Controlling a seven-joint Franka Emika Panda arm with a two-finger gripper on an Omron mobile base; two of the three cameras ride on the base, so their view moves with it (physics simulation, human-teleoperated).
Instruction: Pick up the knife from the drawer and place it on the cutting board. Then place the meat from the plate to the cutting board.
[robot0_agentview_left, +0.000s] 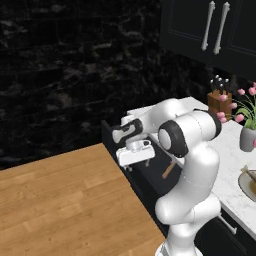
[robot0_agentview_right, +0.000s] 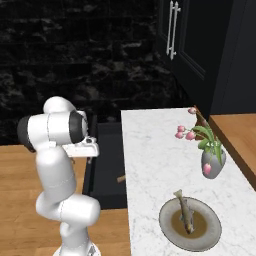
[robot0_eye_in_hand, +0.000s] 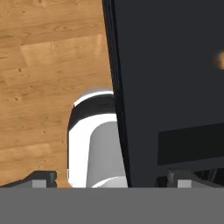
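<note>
The drawer (robot0_agentview_left: 150, 175) stands pulled open below the counter, a black box (robot0_agentview_right: 107, 155). Inside it lies the knife, with just its brown handle (robot0_agentview_left: 169, 170) (robot0_agentview_right: 121, 178) showing. My gripper (robot0_agentview_left: 136, 162) (robot0_agentview_right: 86, 158) hangs open and empty above the drawer's front edge, pointing down. In the hand view the gripper (robot0_eye_in_hand: 113, 180) straddles the drawer's black front wall (robot0_eye_in_hand: 166, 87), and an orange blur (robot0_eye_in_hand: 218, 59) sits at the right edge. The plate (robot0_agentview_right: 210, 235) (robot0_agentview_left: 248, 189) rests on the marble counter with the meat (robot0_agentview_right: 186, 212) on it. The cutting board (robot0_agentview_right: 237, 135) lies beyond the vase, cut off by the frame.
A grey vase of pink flowers (robot0_agentview_right: 212, 162) (robot0_agentview_left: 246, 137) stands between the plate and the board. A knife block (robot0_agentview_left: 220, 100) sits at the counter's far end. Black wall cabinets (robot0_agentview_left: 210, 25) hang above. Wooden floor (robot0_agentview_left: 60, 200) stretches left of the drawer.
</note>
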